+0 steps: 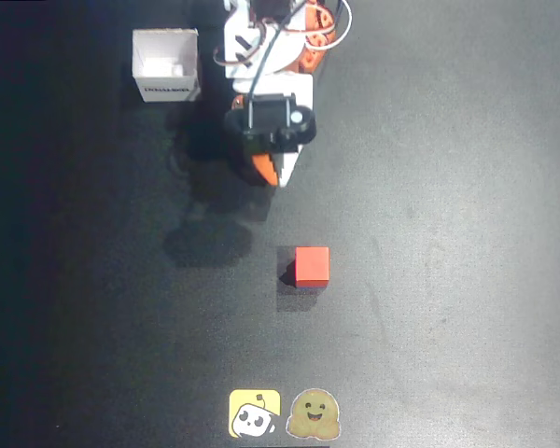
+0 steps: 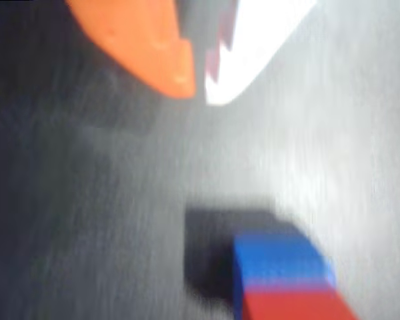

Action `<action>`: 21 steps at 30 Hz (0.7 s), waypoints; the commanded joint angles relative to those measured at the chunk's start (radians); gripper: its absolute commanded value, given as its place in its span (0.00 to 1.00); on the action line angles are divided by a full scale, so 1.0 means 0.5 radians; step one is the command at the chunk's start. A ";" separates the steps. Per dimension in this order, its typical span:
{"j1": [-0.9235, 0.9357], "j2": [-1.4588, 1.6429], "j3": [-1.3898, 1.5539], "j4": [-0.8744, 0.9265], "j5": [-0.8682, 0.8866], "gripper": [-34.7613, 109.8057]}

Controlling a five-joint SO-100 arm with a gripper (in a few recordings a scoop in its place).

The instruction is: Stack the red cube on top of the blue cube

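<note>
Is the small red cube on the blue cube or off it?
On it. The small red cube covers the blue cube from overhead; the wrist view shows their faces joined. The gripper is away.

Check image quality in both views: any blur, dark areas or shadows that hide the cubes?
Overhead view: sharp, left side of the table dim; red cube clear, with a shadow to its left. Wrist view: motion-blurred; blue cube still distinguishable, dark shadow to its left; gripper fingertips soft-edged, nearly closed.

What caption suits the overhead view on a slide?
Red cube sits stacked on the table; the empty gripper is near the arm's base, beside a white box.
</note>
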 commanded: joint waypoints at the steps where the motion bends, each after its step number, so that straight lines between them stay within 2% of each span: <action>1: 0.018 0.015 -0.006 0.175 0.015 0.24; 8: 0.018 0.015 -0.006 0.617 0.015 0.24; 21: 0.015 0.015 -0.006 0.638 0.015 0.24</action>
